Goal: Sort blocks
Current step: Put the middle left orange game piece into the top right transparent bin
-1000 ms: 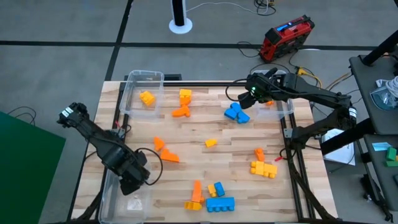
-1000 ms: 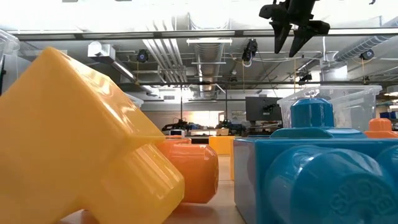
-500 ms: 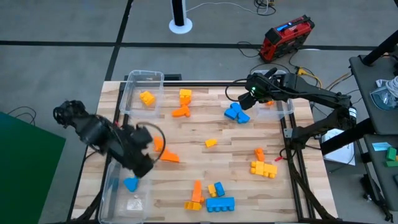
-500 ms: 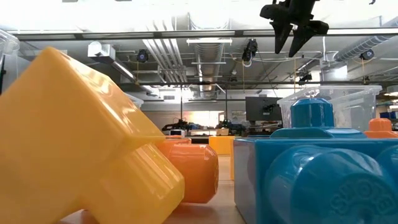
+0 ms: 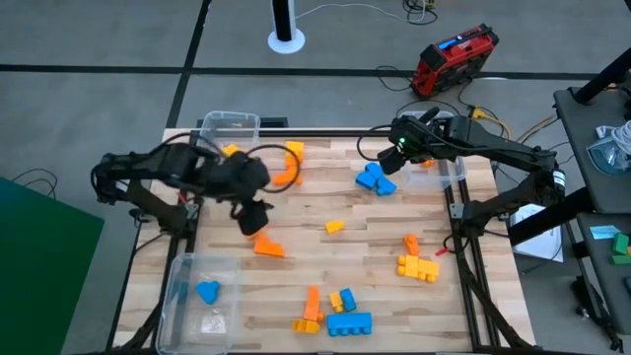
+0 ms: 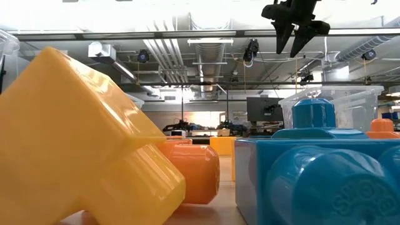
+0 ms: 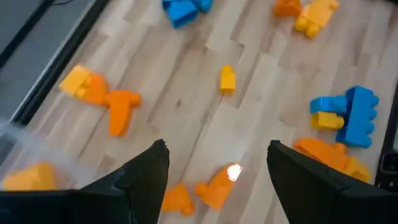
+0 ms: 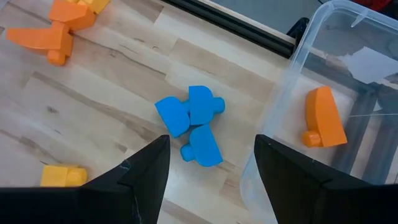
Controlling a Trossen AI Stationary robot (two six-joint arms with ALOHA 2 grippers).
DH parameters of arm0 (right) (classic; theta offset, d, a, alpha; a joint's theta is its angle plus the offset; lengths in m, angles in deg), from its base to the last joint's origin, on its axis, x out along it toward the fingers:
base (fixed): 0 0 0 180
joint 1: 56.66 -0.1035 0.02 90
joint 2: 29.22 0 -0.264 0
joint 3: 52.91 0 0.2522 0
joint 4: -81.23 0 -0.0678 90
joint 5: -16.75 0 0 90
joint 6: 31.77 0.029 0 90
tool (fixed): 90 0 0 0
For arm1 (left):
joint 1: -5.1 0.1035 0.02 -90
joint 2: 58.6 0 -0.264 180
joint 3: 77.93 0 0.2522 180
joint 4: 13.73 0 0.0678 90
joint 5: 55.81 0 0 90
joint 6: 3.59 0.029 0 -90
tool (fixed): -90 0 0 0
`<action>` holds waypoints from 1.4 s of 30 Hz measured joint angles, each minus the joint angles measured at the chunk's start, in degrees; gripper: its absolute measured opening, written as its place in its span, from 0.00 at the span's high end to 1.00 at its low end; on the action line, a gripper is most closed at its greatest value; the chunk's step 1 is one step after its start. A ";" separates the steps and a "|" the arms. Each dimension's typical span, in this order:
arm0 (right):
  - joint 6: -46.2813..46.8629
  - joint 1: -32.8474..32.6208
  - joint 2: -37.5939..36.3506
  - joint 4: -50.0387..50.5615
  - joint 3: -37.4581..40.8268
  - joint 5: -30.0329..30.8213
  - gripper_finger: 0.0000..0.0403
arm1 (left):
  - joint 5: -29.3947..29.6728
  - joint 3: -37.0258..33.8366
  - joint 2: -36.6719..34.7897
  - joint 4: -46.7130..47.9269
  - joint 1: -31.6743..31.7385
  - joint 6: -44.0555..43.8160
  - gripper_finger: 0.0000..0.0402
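Sorting is barely begun. One blue plastic block (image 5: 207,292) lies in my clear bin at seven o'clock (image 5: 175,296); most blocks still litter the wooden surface (image 5: 306,261). My left pincer (image 5: 253,219) hangs open and empty; my right pincer (image 5: 394,158), open, hovers above the blue block cluster (image 8: 191,124).

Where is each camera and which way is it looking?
High view: above the table, looking down at a slant; both arms show, left gripper and right gripper.
Low view: at table-top height, looking level past a big yellow block; one gripper hangs above.
Left wrist view: looks down between its own open fingers.
Right wrist view: looks down between its own open fingers.
Shared: blue blocks, in right wrist and high views.
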 joint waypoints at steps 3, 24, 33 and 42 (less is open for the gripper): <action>0.00 0.02 0.00 0.00 0.00 0.00 0.44 | -3.62 -4.07 0.39 -4.34 2.96 6.35 0.39; 0.00 0.13 0.01 -0.04 0.11 -0.02 0.44 | -16.38 -40.22 0.85 -24.69 3.70 17.71 0.39; 0.42 0.13 0.01 -1.49 0.11 -0.50 0.44 | -15.44 -45.44 1.04 -32.87 1.61 17.49 0.39; 0.66 0.13 0.02 -1.57 0.11 -0.51 0.44 | -13.56 -45.42 4.41 -34.74 0.96 19.32 0.39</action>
